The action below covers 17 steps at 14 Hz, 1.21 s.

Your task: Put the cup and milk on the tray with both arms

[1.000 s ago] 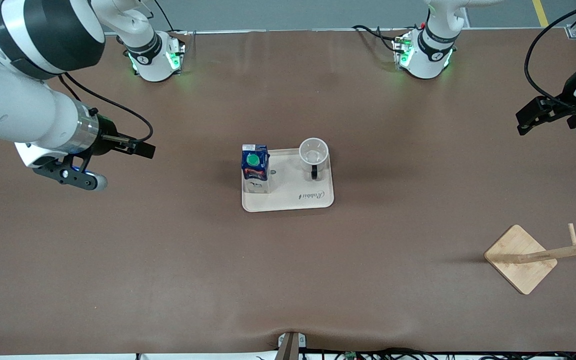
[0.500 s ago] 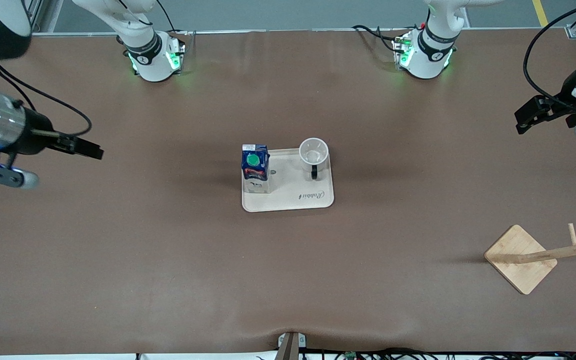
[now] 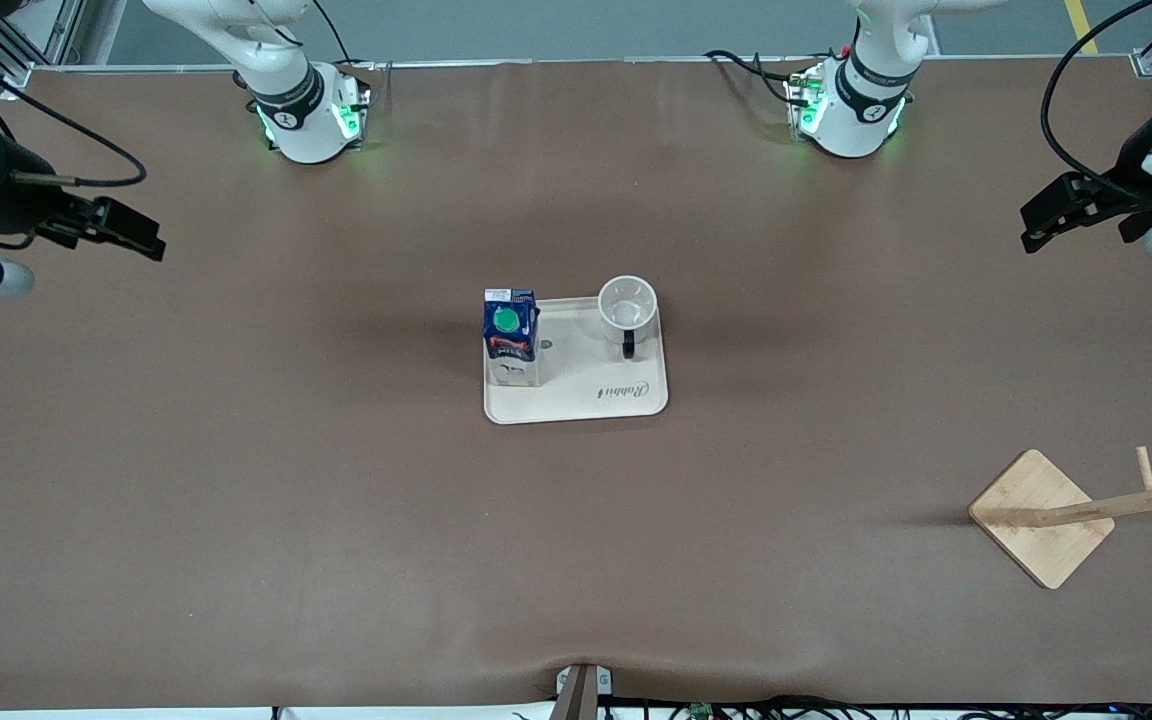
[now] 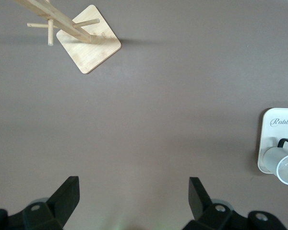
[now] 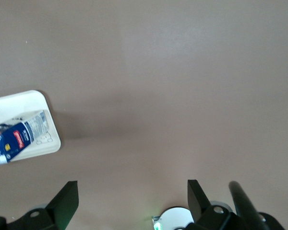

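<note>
The cream tray [image 3: 586,400] lies at the table's middle. The dark-blue milk carton [image 3: 510,335] stands upright on the tray's end toward the right arm. The white cup [image 3: 628,305] stands on the tray's corner toward the left arm, its black handle pointing toward the front camera. My right gripper [image 3: 131,235] is open and empty, up over bare table at the right arm's end. My left gripper [image 3: 1051,215] is open and empty, up over the left arm's end. The left wrist view shows its open gripper [image 4: 133,196], the cup [image 4: 285,165] and the tray [image 4: 278,124]. The right wrist view shows its open gripper [image 5: 132,196], the milk [image 5: 14,139] and the tray [image 5: 36,100].
A wooden stand with a square base [image 3: 1041,517] and a leaning peg pole sits near the front camera toward the left arm's end; it also shows in the left wrist view [image 4: 89,45]. The two green-lit arm bases [image 3: 311,115] [image 3: 846,110] stand along the table's edge farthest from the front camera.
My right gripper has drawn away from the tray toward the right arm's end of the table. My left gripper has shifted only slightly. Cup, milk and tray have not moved.
</note>
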Motion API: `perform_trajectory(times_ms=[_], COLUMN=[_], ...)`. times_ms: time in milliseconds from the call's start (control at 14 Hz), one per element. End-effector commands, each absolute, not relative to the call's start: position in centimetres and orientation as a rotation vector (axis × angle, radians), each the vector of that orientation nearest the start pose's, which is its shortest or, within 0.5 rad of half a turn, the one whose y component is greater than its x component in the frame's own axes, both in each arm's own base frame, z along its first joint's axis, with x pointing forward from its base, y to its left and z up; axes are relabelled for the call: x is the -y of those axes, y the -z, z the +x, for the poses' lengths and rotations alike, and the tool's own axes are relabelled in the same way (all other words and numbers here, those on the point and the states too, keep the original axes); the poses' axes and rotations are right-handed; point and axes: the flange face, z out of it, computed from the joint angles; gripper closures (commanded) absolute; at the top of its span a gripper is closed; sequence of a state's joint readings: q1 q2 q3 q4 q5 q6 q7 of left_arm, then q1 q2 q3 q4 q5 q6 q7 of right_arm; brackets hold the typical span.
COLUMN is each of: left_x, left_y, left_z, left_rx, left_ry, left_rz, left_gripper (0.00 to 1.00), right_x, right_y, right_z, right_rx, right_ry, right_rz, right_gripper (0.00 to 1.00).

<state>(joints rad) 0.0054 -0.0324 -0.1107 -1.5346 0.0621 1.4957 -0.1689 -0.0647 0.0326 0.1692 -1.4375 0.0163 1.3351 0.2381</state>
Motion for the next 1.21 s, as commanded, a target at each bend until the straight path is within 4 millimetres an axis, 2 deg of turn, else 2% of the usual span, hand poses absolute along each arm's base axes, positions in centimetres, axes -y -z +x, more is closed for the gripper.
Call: perform_trajectory(times_ms=[0,214,286,429,571,714,1143], left_x=[4.9,4.8,4.9,4.7,4.7,4.7,4.9], left_y=[-65.8,-65.6,-65.6,-66.0,-66.0,-65.9,-65.9], left_z=[52.7,52.9,53.0,53.1,53.3,53.3,53.3], left_rx=[0.075,0.068,0.061,0.064,0.064,0.064,0.059], left_ry=[0.008,0.004,0.004,0.02,0.023,0.02,0.02], left_rz=[-3.084,-3.079,-3.077,-3.079,-3.08,-3.08,-3.08], left_gripper=[0.0,0.0,0.0,0.0,0.0,0.0,0.0], right_x=[-5.0,-4.6,-4.3,-3.7,-3.5,-2.3,-2.7], right_y=[-66.3,-66.9,-67.7,-68.1,-67.7,-67.4,-66.9], right_z=[49.4,49.8,50.0,50.2,50.6,50.8,50.9], right_rx=[-0.089,-0.084,-0.052,0.101,0.129,0.098,0.11], right_ry=[-0.164,-0.1,-0.065,-0.051,-0.063,-0.07,-0.084], right_rz=[-3.149,-3.159,-3.155,-3.145,-3.15,-3.135,-3.132], right_gripper=[0.0,0.0,0.0,0.0,0.0,0.0,0.0])
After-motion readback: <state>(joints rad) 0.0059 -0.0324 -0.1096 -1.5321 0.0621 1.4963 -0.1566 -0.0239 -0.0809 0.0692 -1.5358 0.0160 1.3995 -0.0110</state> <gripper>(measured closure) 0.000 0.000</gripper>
